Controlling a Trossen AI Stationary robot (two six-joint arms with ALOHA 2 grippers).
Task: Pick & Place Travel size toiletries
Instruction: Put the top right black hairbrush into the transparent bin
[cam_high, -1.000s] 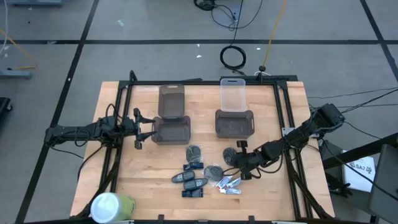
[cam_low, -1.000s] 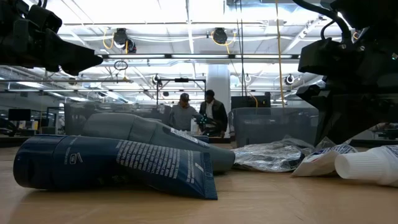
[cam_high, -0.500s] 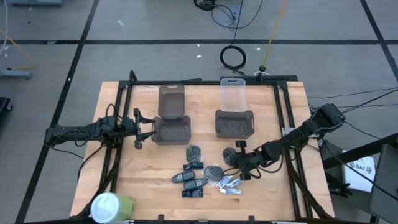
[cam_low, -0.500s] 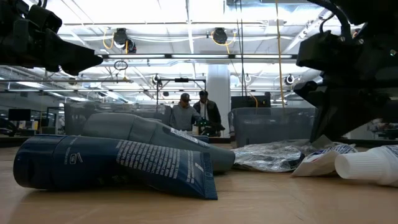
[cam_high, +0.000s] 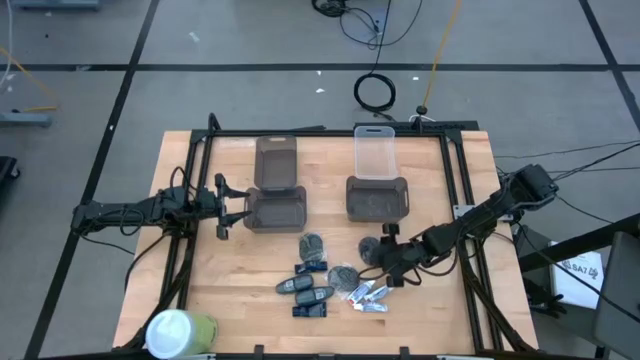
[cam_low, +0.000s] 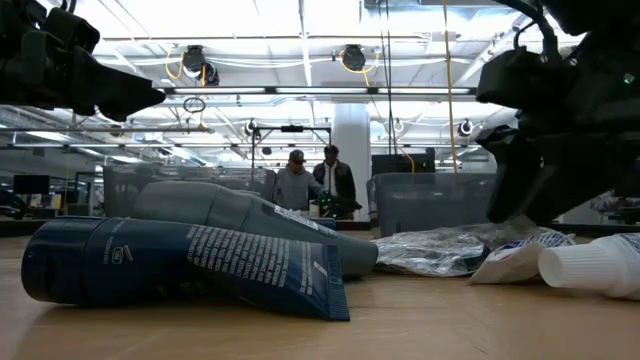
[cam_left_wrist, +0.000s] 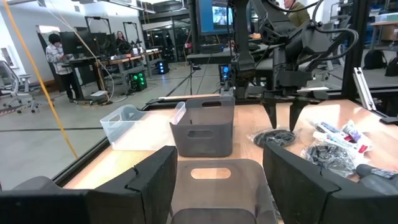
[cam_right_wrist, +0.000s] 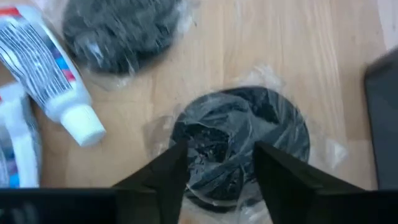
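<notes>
The travel size toiletries lie in a loose group on the wooden table: dark round wrapped lumps (cam_high: 312, 243) (cam_high: 343, 273), dark oblong pieces (cam_high: 305, 290) and little white tubes (cam_high: 368, 295). My right gripper (cam_high: 375, 252) hangs open right over one more dark round lump in clear wrap (cam_right_wrist: 239, 143), a finger on each side of it. A white tube with red and blue marks (cam_right_wrist: 46, 68) lies close by. At the table's left my left gripper (cam_high: 238, 208) waits open, just short of the left grey bin (cam_high: 275, 208). My right gripper has risen a little and is opening above the wrapped dark lump, its fingers (cam_right_wrist: 165, 174) straddling the lump's middle (cam_right_wrist: 224, 149). The lump lies flat on the table. Whether the fingertips touch its wrap I cannot tell.
A second grey bin (cam_high: 377, 198) stands at the centre, with another grey bin (cam_high: 276, 160) and a clear bin standing behind them. A big white-and-green cylinder (cam_high: 178, 332) stands at the near left corner. Dark frame rails (cam_high: 462, 200) run along the table's sides.
My right gripper has risen slightly above the round lump, and in the low view its dark outline has spread wider toward the wrapped items. The toiletries lie where they were.
</notes>
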